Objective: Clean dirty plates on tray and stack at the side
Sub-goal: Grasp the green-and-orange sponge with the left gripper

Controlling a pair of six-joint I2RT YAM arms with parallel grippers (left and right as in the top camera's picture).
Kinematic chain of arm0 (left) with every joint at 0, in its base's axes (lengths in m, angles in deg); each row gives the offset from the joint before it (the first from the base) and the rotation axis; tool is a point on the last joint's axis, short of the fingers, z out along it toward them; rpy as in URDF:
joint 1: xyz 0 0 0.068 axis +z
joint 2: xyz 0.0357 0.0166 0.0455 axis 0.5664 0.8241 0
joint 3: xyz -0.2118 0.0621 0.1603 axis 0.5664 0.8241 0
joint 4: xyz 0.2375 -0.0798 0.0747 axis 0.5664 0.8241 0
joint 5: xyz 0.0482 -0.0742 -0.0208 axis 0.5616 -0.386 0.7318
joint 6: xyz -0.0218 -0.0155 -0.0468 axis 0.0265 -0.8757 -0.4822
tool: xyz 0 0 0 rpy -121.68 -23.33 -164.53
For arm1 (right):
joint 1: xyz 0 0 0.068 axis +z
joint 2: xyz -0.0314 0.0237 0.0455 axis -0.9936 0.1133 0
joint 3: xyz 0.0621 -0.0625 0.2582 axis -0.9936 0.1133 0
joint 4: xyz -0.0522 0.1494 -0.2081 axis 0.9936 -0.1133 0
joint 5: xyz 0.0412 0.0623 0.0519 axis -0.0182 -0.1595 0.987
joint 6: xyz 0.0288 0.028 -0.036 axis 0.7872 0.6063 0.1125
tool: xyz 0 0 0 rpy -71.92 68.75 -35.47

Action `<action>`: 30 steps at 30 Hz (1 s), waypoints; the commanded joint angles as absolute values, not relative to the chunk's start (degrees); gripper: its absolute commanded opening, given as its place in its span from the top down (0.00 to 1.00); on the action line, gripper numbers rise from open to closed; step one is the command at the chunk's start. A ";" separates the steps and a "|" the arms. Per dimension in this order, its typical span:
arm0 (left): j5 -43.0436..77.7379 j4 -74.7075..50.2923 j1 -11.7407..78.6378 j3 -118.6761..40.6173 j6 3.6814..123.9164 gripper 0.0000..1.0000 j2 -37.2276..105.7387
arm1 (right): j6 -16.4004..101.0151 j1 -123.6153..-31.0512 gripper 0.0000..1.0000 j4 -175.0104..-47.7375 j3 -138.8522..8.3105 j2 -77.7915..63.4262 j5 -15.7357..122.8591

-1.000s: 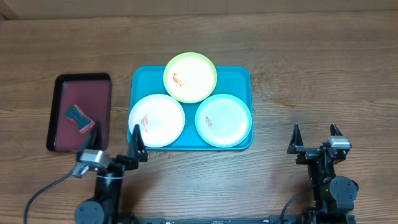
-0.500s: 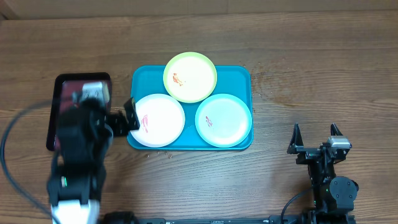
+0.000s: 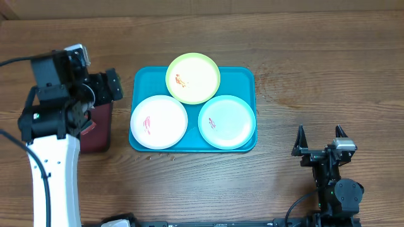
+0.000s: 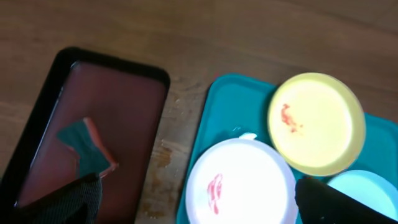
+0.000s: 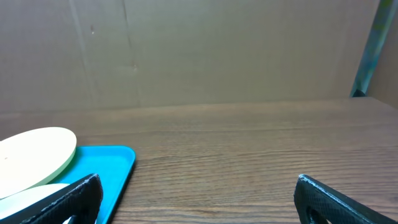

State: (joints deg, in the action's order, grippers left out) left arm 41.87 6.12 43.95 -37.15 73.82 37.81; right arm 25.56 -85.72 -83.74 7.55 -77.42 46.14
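**Item 1. My left end effector** (image 3: 108, 87): fingers spread wide, holding nothing. It hangs above the right edge of the dark red tray (image 4: 124, 93), pointing towards the plates.

**Item 2. Sponge** (image 4: 84, 149): teal on top with an orange-red underside. It lies in the dark red tray, just off my left fingertip in the wrist view and not touched.

**Item 3. Teal-blue tray** (image 3: 243, 79): sits mid-desk, just beside the dark red tray, and carries all three plates.
- White plate (image 3: 159, 122): near-left corner, red smear.
- Yellow-green plate (image 3: 193, 78): far side, red smear. It overhangs the far rim, and its near edge rides on the other two.
- Aqua plate (image 3: 227, 122): near-right corner, small red mark.

No plate is cleaned or stacked yet.

**Item 4. My right end effector** (image 3: 320, 140): fingers apart and empty, parked above the desk (image 3: 315, 63) well apart from the tray.

**Hazards, as I judge them:**
- The sponge lies askew, so a careless pinch may catch only a corner or nudge the black rim.
- The plates are light and unheld, so wiping could skid one or tip the propped yellow-green plate.
- Crumbs lie on the desk just in front of the tray.
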 commanded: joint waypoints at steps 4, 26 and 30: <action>55.29 6.49 51.05 -37.96 58.15 0.00 42.94 | 25.37 -85.87 0.00 -83.41 8.16 -77.79 45.79; 45.30 3.63 63.08 -37.96 60.64 0.01 71.71 | 25.37 -85.87 0.00 -83.41 8.16 -77.79 45.79; 41.43 3.54 63.08 -37.96 62.78 0.03 75.55 | 25.37 -85.87 0.00 -83.41 8.16 -77.79 45.77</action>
State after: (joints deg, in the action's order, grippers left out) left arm 45.59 3.63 62.99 -37.19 59.46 72.43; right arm 25.56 -85.72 -83.76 7.55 -77.42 46.14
